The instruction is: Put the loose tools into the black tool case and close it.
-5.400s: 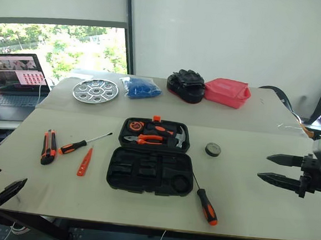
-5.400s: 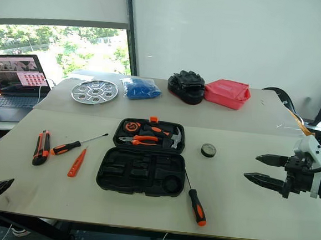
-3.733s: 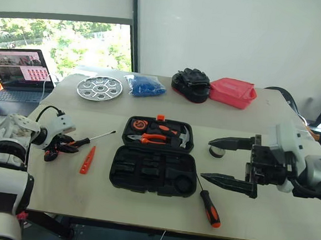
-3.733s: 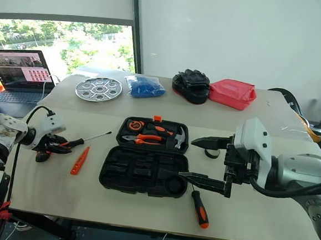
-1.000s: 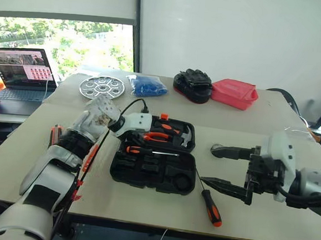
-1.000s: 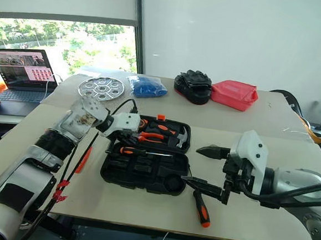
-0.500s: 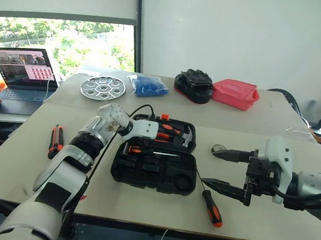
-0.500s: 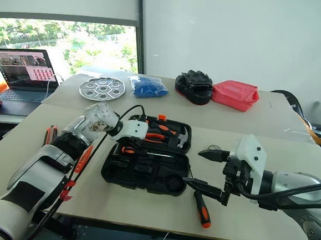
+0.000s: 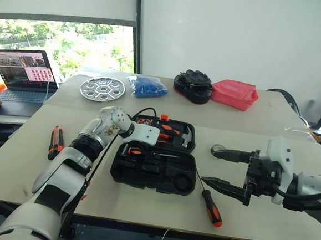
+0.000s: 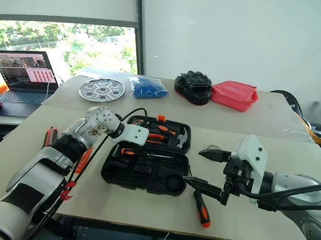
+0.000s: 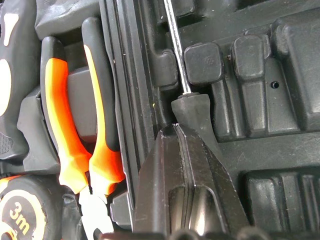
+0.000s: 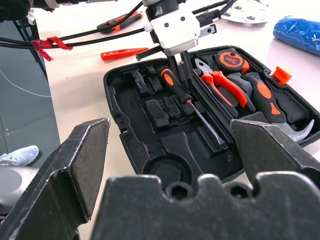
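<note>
The black tool case [image 9: 157,172] lies open mid-table; its far half holds pliers [image 11: 75,130], a hammer and a tape measure. My left gripper [image 12: 180,67] is shut on nothing, its tips against an orange-and-black screwdriver [image 12: 172,86] lying in the near half beside the hinge, its shaft [image 11: 172,45] along the moulded slots. My right gripper [image 9: 208,165] hangs open right of the case. A second screwdriver [image 9: 210,203] lies below it and the round dark roll of tape behind its upper finger. The utility knife [image 9: 54,141] and the orange tester screwdriver [image 12: 122,53] lie left of the case.
Along the back of the table stand a round silver tray [image 9: 100,88], a blue bag [image 9: 147,87], a lumpy black bundle [image 9: 192,85] and a pinkish-red container [image 9: 235,93]. A laptop [image 9: 21,71] sits at the far left.
My left gripper brought the screwdriver from the table's left to the case; in the last second it sank slightly and rolled. The right gripper stayed where it was, open.
</note>
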`<control>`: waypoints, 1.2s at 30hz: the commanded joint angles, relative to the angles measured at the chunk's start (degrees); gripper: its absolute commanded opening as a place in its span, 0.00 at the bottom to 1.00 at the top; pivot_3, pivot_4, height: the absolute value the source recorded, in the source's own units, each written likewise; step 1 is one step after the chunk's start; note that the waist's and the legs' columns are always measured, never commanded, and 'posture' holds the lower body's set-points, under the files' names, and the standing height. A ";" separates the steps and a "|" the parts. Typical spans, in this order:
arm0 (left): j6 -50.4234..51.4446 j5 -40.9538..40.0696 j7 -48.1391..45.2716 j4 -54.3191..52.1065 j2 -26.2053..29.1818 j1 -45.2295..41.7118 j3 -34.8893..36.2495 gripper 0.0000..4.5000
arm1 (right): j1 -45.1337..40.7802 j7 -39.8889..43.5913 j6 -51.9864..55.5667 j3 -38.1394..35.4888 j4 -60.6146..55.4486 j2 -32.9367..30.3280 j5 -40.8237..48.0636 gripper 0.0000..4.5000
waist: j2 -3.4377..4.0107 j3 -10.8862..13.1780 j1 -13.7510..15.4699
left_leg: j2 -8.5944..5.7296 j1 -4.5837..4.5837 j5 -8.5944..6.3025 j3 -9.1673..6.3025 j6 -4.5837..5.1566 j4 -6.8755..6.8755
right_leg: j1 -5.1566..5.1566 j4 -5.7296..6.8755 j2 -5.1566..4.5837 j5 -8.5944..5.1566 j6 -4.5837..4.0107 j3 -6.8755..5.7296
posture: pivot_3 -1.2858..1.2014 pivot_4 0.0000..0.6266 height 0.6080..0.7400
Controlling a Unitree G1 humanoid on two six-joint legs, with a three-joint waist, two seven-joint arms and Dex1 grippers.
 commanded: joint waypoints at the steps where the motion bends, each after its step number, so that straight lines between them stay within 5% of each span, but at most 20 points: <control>1: -1.02 1.25 -1.17 1.99 -1.04 1.02 -2.15 0.01 | -0.54 -0.20 -1.43 -1.33 0.04 0.27 -0.51 1.00 | 0.02 -0.01 -0.01 | 0.00 0.01 0.00 0.00 0.00 0.00 | 0.01 0.00 0.00 0.00 0.00 0.00 | 0.52 0.24 1.00; 8: -1.05 -2.17 -1.71 3.08 -2.35 0.23 1.12 0.01 | -0.30 -0.09 -1.51 -1.00 0.66 0.36 -2.07 1.00 | 0.08 -0.05 0.15 | -0.02 0.01 0.00 0.01 0.00 0.00 | 0.02 -0.01 -0.01 -0.01 0.02 0.01 | 0.52 0.24 1.00; 15: 20.04 -20.84 -10.40 -4.94 0.20 -3.25 16.65 0.01 | 1.55 -1.89 1.27 -5.93 1.44 -0.59 -1.75 1.00 | 0.05 -0.01 -0.07 | 0.00 -0.21 0.00 -0.01 0.00 0.03 | -0.20 0.00 0.00 0.00 0.02 -0.02 | 0.52 0.24 1.00; 18: 31.95 -30.83 -16.08 -13.36 4.80 -2.63 19.09 0.15 | 5.75 -2.08 3.01 -11.05 -0.20 -0.53 -0.18 1.00 | 0.06 -0.01 -0.33 | 0.02 -0.23 -0.01 -0.07 0.02 -0.02 | -0.23 0.01 0.04 0.00 0.02 -0.02 | 0.52 0.24 1.00; 23: 44.91 -49.49 -17.00 -27.01 12.80 0.00 16.97 0.54 | 18.66 -0.73 4.61 -22.54 -3.12 2.46 -0.93 1.00 | 0.11 -0.01 -0.07 | 0.12 -0.12 -0.02 -0.32 0.03 -0.05 | -0.15 0.03 0.02 -0.01 0.01 0.01 | 0.52 0.24 1.00; 29: 47.16 -57.11 -17.00 -31.01 15.51 0.19 13.15 0.98 | 40.23 3.44 2.70 -35.80 -7.47 11.10 -5.73 1.00 | 0.12 -0.01 1.12 | 0.03 -0.07 -0.02 -0.08 0.03 0.15 | 0.04 0.02 -0.04 -0.03 0.11 0.00 | 0.52 0.24 1.00; 36: 40.72 -59.02 -17.00 -28.47 16.71 -0.56 7.10 0.99 | 56.77 5.98 1.19 -44.94 -15.21 19.95 -1.89 1.00 | 0.30 -0.11 0.22 | 0.11 0.10 -0.02 0.04 0.03 0.02 | 0.02 0.01 0.11 -0.08 0.02 0.14 | 0.52 0.24 1.00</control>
